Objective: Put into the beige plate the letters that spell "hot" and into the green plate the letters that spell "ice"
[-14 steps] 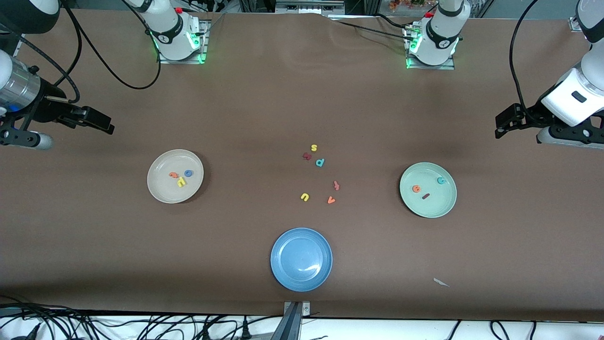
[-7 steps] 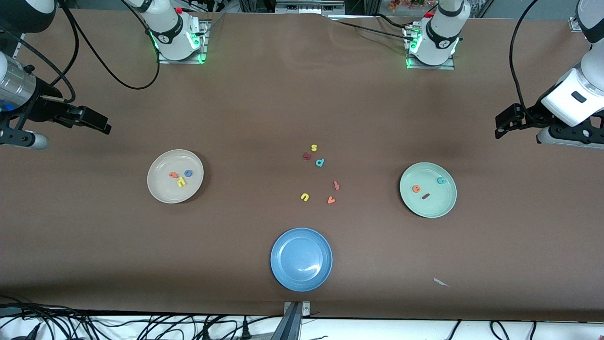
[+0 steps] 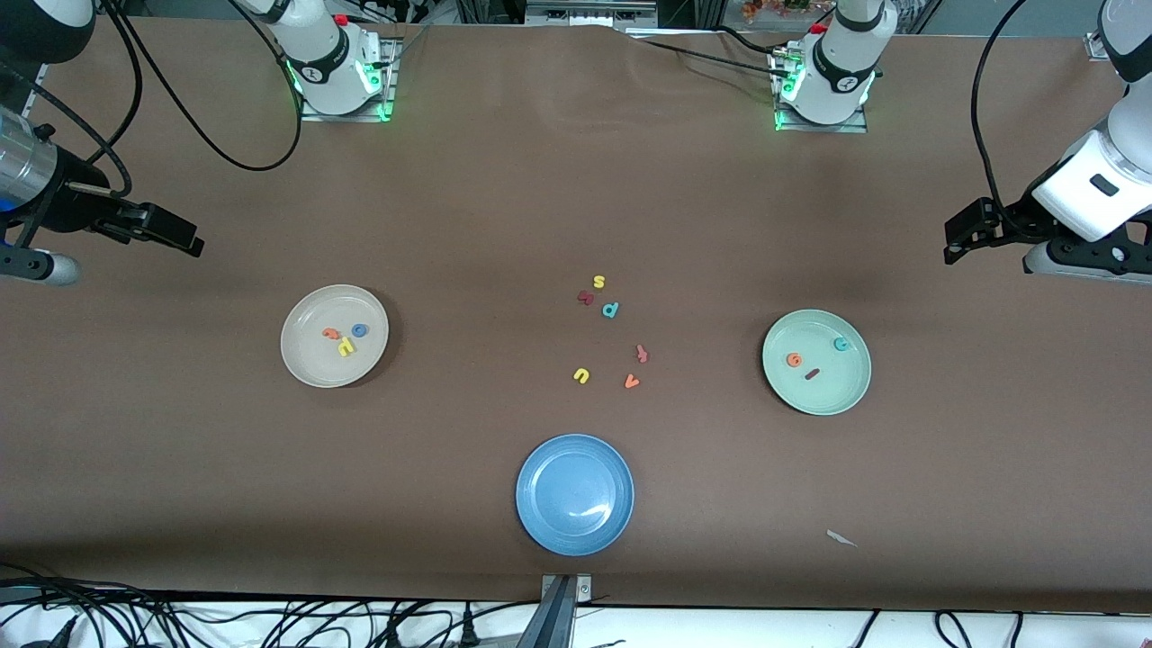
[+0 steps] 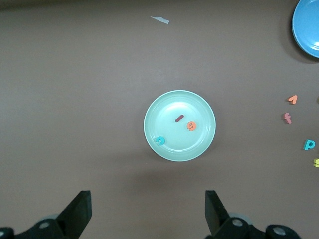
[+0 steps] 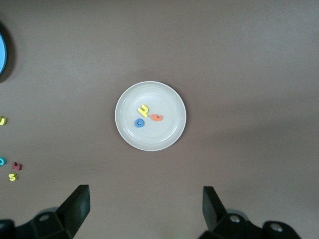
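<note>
The beige plate [image 3: 334,336] sits on the counter [image 3: 504,207] toward the right arm's end, and it carries three foam letters: the yellow h [image 3: 346,346], the blue o [image 3: 359,330] and the orange t [image 3: 330,334], all close together near the plate's middle. The green plate [image 3: 816,362] sits toward the left arm's end with the orange e [image 3: 794,360], the dark red i [image 3: 813,373] and the teal c [image 3: 841,344] lying in it, the c apart from the other two.

Between the two plates, spare letters lie loose on the counter: a yellow s [image 3: 599,282], a dark red letter [image 3: 586,298] just beside it, a teal p [image 3: 610,310], a reddish f [image 3: 642,353], an orange v [image 3: 632,382] and a yellow u [image 3: 581,375]. The blue plate [image 3: 574,494] stands nearer the front camera than this cluster. A small pale scrap [image 3: 841,538] lies nearer the camera than the green plate.

The right end effector [image 3: 171,232] is up in the air over bare counter at the right arm's end, fingers spread wide and holding nothing; compared with a second ago it has drawn a little farther toward the counter's edge and away from the beige plate. The left end effector [image 3: 961,236] hangs over bare counter at the left arm's end, also spread wide and empty, in the same place as a second ago. Plates and letters have not shifted.
</note>
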Tool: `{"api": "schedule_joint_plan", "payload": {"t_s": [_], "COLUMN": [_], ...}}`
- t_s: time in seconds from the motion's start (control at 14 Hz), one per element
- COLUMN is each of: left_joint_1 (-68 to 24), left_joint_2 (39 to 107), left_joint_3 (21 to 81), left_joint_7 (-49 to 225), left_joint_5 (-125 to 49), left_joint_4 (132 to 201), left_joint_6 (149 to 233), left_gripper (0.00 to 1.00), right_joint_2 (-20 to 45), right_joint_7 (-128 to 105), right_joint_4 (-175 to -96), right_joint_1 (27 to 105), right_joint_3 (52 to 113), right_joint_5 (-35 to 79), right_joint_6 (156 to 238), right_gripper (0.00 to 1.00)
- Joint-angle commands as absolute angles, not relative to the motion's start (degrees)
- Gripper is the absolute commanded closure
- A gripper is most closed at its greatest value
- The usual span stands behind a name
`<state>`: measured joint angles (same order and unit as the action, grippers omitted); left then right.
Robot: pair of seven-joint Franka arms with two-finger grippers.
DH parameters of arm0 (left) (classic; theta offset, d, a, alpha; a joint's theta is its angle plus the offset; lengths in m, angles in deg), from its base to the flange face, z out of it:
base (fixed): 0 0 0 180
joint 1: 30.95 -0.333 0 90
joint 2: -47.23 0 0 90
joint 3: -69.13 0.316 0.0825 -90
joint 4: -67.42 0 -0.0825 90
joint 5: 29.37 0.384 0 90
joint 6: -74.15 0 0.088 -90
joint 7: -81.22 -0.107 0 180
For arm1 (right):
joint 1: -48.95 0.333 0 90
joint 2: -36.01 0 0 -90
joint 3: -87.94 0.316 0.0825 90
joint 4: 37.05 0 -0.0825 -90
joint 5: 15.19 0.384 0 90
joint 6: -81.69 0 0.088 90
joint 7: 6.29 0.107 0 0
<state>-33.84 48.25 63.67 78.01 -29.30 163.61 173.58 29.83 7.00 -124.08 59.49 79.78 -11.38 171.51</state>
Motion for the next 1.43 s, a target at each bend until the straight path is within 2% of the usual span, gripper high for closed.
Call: {"api": "schedule_joint_plan", "payload": {"t_s": [0.0,1.35], "left_joint_1": [-33.94,-33.5], "left_joint_2": [48.72,48.81], "left_joint_3": [63.5,63.15], "left_joint_7": [78.76,81.92], "left_joint_5": [-28.93,-28.93], "left_joint_4": [162.08,162.17], "left_joint_6": [172.5,172.42], "left_gripper": [0.0,0.0], "right_joint_2": [30.65,30.65], "right_joint_7": [7.07,7.16], "right_joint_4": [-123.54,-123.54], "right_joint_1": [58.53,58.44], "right_joint_3": [81.09,81.09], "right_joint_5": [-12.12,-12.03], "right_joint_6": [170.28,170.28], "right_gripper": [0.0,0.0]}}
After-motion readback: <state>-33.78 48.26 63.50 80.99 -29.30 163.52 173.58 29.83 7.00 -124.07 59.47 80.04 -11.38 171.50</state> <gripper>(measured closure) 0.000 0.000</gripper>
